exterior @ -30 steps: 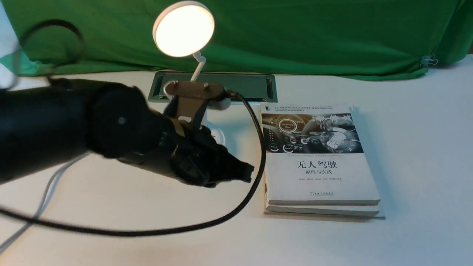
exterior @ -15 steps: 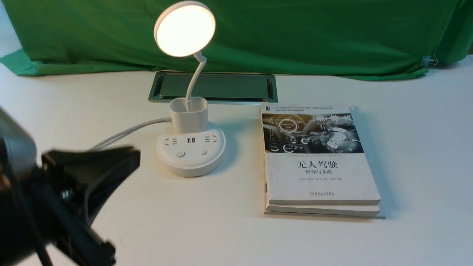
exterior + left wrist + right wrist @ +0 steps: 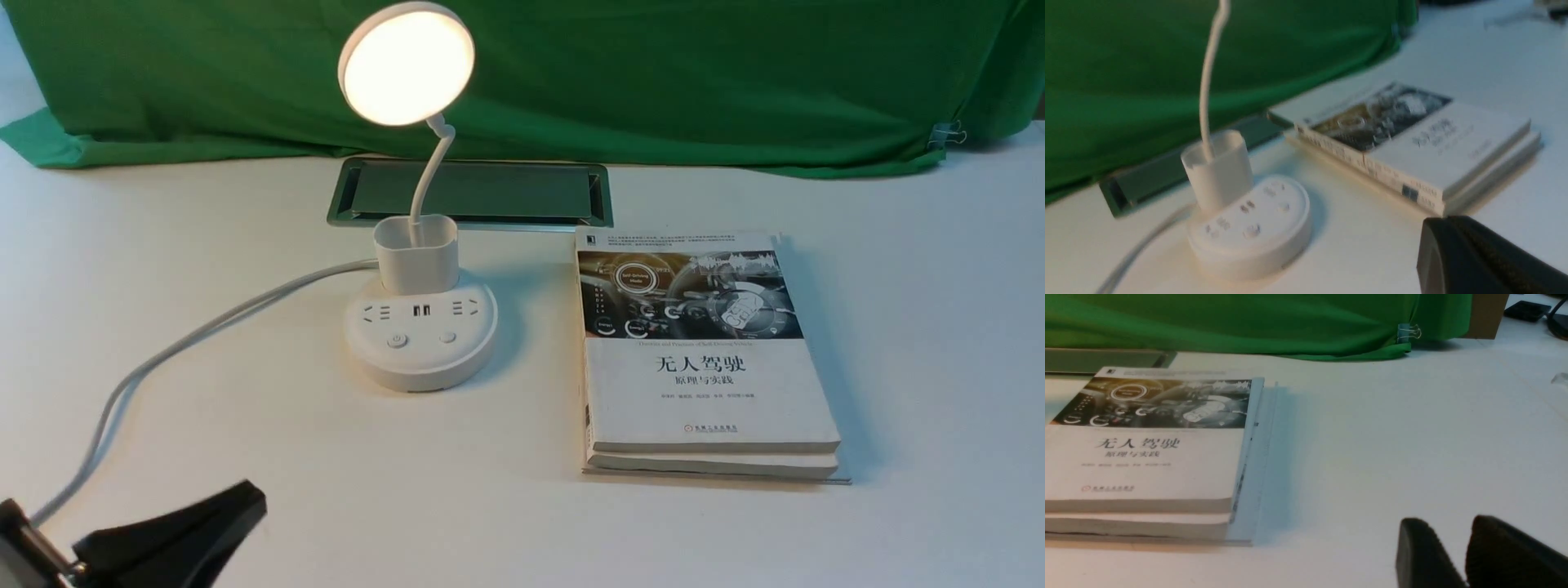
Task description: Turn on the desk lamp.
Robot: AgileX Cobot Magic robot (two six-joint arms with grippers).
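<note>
The white desk lamp stands left of the table's middle. Its round disc head glows warm. The thin neck drops into the cup holder on the round base, which has sockets and two buttons. Its white cord runs off to the near left. My left gripper is shut and empty at the near left corner, well clear of the lamp. The left wrist view shows the gripper and the base, blurred. My right gripper is empty over bare table, tips slightly apart.
Two stacked books lie right of the lamp, and show in the right wrist view. A recessed metal cable tray sits behind the lamp. A green cloth covers the back, with a binder clip at its right.
My left arm has pulled back from over the lamp base to the near left corner of the table. The lamp head glows in all frames. The right arm stays out of the front view.
</note>
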